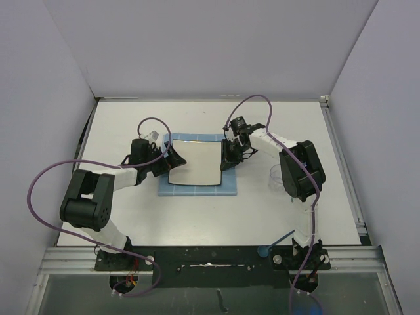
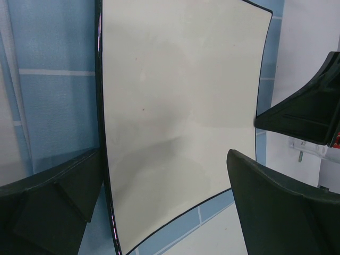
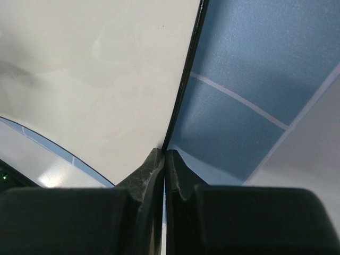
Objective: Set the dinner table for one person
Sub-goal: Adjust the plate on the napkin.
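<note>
Matte-white counter (image 1: 131, 125), seen from above: at mid-surface, a blue grid-patterned placemat (image 1: 197, 191) under a square white dark-rimmed plate (image 1: 195, 163). My right hand (image 3: 163, 155) clamps its rim; left hand (image 1: 169, 159) gapes astride the opposite edge. Plate-setting, I judge; next: release, lift clear.

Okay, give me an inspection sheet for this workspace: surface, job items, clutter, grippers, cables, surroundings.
Surface: dinner table, matte white.
Job's things: plate lying on the blue placemat; clear glass standing beside the right arm.
Clutter: small blue thing at the near edge, kind unclear.
Grippers: left gripper open at the plate's left rim; right gripper fingers shut on its right rim.
Cables: purple cables looping off both arms.
Surroundings: plain walls on three sides; metal rail in front.
</note>
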`<control>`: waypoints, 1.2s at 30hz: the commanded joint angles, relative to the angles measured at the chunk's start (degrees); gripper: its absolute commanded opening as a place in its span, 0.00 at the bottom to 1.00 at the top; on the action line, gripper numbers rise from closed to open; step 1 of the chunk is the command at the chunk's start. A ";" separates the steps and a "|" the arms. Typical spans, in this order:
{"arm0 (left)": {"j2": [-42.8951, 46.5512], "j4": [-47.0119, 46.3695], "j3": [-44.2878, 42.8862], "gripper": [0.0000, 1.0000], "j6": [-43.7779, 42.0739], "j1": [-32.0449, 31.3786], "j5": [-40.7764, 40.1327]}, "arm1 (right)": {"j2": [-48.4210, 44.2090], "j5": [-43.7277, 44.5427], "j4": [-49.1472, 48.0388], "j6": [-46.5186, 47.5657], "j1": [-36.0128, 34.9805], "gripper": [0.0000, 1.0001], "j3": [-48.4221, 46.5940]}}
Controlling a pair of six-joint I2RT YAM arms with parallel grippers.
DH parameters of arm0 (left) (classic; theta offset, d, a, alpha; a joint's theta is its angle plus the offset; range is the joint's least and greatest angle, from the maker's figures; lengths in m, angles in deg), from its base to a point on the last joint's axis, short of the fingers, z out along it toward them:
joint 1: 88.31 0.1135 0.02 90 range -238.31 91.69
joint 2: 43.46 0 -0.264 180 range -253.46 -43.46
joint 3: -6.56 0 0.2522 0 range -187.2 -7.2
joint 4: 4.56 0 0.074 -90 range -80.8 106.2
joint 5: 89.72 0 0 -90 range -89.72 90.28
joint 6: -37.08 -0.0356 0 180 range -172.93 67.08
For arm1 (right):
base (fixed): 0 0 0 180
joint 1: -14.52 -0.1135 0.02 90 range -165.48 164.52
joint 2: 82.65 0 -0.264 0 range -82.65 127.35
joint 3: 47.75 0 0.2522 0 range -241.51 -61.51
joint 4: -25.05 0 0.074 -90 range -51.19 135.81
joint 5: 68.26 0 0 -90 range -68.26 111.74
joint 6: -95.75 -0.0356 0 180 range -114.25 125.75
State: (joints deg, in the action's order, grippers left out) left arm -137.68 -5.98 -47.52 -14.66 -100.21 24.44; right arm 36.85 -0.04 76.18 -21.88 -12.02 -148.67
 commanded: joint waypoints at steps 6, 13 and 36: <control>3.13 -1.80 0.26 0.97 -0.21 -0.93 2.12 | -1.52 -0.28 -1.33 0.22 -0.30 0.00 0.38; 4.30 -1.71 0.90 0.97 -0.03 -1.33 1.95 | -2.36 -0.06 -1.59 -0.07 -0.73 0.00 1.25; 5.53 -0.25 0.33 0.97 -0.83 -1.92 1.17 | -7.91 1.72 -2.71 -1.02 -2.95 0.00 8.08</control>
State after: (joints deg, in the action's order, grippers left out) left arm -133.35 -4.27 -43.89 -14.69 -101.46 23.26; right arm 32.06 2.23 72.42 -22.43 -13.59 -141.94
